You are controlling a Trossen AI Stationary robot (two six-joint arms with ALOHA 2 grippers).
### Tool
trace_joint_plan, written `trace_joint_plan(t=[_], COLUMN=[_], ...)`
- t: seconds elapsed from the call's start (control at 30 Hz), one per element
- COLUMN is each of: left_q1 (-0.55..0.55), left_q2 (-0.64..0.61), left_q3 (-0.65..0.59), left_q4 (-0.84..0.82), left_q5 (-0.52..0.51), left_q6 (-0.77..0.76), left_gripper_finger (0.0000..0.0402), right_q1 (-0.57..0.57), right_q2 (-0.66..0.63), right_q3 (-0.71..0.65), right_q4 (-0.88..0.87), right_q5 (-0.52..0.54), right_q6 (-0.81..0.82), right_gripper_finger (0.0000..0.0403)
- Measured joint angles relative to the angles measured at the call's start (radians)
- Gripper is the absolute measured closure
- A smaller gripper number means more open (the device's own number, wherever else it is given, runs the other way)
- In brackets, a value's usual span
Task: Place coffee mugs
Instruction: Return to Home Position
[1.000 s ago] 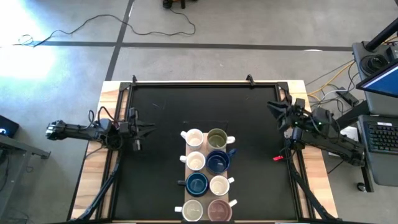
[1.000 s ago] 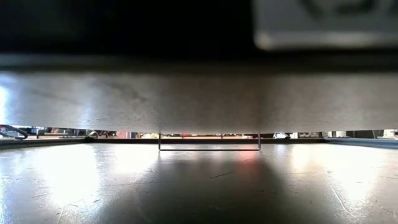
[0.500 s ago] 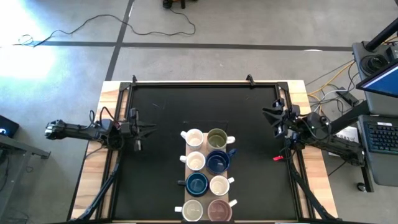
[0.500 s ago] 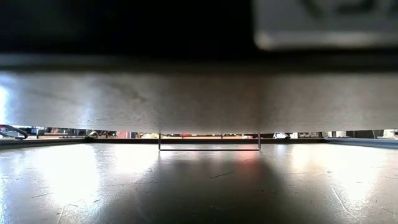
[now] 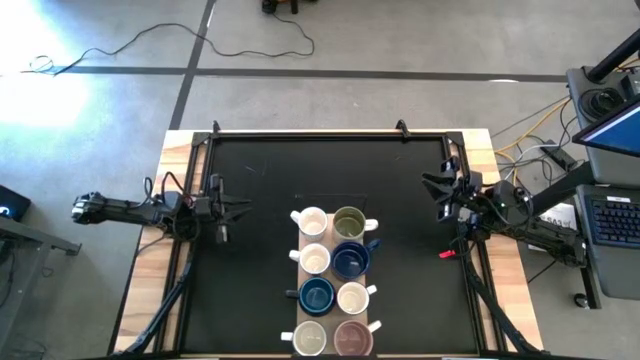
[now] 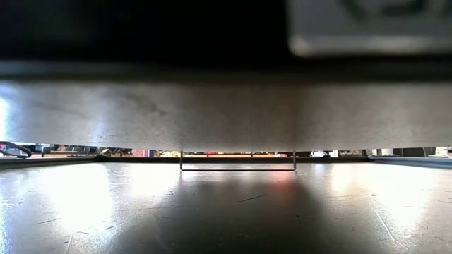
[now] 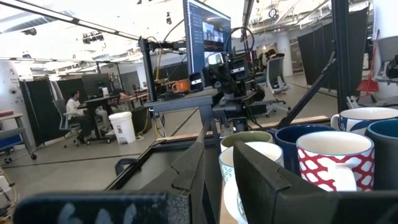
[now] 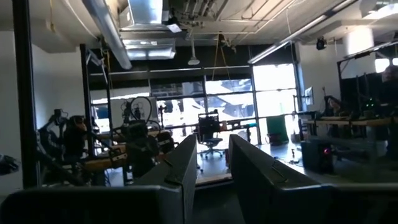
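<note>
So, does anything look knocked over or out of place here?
Nothing stands out. All eight mugs stand upright in two neat rows of four, none tipped, nothing spilled. The left arm and right arm sit at the table's sides, clear of them.

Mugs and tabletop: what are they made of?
Mugs: probably glazed ceramic, going by thick rounded rims and soft sheen; the red-patterned mug shows it best. Tabletop: smooth dark sheet, semi-gloss, reflecting light in the low view; exact material unclear.

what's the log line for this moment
mugs: eight, two rows of four, table middle | left fingers: open, empty, left edge | right fingers: open, empty, right edge
</note>
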Motion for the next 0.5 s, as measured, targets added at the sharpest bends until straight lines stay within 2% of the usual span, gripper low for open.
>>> trace_joint_plan(t=[0.2, 0.5], left_q1=[0.000, 0.000], left_q2=[0.006, 0.019], left_q3=[0.000, 0.000], left_q4=[0.001, 0.000], left_q5=[0.000, 0.000], left_q6=[0.000, 0.000], left_gripper_finger=[0.0333, 0.0333], right_q1=[0.000, 0.000], right_q2=[0.016, 0.049], right_q3=[0.000, 0.000], right_q4=[-0.001, -0.008], right_q5=[0.000, 0.000], right_q6=[-0.051, -0.017], right_gripper_finger=[0.0319, 0.0319])
